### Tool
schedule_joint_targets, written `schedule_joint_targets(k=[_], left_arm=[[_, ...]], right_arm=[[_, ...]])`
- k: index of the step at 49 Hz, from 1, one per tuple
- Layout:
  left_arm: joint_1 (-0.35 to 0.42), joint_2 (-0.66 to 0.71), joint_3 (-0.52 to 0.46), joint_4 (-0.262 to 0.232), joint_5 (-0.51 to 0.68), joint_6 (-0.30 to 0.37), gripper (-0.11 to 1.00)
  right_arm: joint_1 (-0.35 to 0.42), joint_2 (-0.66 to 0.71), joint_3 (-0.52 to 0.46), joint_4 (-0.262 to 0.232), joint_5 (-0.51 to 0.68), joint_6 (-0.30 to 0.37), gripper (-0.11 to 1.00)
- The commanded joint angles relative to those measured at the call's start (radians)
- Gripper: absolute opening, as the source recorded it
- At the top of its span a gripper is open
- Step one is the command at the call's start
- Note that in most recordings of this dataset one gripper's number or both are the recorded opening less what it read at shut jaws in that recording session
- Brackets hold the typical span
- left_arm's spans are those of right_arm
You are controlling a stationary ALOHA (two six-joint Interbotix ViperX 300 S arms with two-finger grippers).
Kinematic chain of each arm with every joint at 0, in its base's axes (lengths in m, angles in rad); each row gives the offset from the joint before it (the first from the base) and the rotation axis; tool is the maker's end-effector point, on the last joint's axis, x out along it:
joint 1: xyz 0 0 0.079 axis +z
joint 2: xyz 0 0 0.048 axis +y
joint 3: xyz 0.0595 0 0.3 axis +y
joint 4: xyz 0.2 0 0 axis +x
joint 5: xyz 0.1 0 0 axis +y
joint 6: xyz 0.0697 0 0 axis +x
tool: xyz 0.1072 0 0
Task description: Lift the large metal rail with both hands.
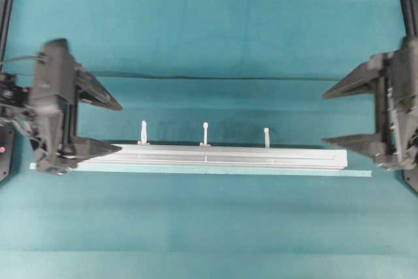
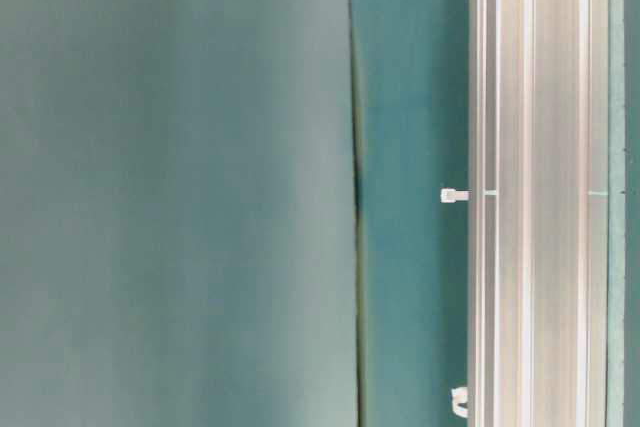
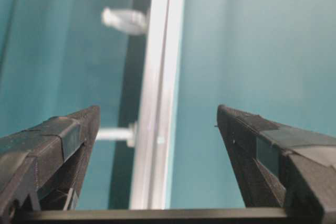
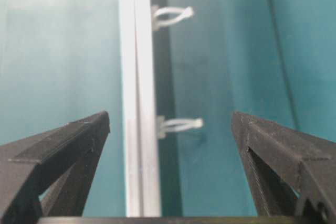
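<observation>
Rail (image 1: 215,157): aluminium, likely rigid, smooth, fairly heavy; grip near both ends. Left tool (image 1: 116,127), right tool (image 1: 326,117) spread wide.

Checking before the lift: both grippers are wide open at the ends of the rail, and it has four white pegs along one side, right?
Not quite: the large metal rail has three white pegs, as the overhead view shows. The left gripper and right gripper are indeed wide open at its ends.
</observation>
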Motion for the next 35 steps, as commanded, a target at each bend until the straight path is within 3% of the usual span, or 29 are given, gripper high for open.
schedule_joint_targets(k=[1,24,35], left_arm=[[0.002,-0.034,-0.003,0.002,-0.04,0.003,0.97],[0.026,-0.153,0.032,0.002,-0.183,0.0,0.96],[0.026,-0.218,0.041,0.002,-0.187,-0.006,0.96]], right_arm=[[-0.02,-0.031,-0.003,0.0,-0.008,0.003,0.97],[-0.052,-0.112,0.0,0.0,-0.008,0.003,0.96],[-0.055,-0.129,-0.002,0.002,-0.008,0.003,0.96]])
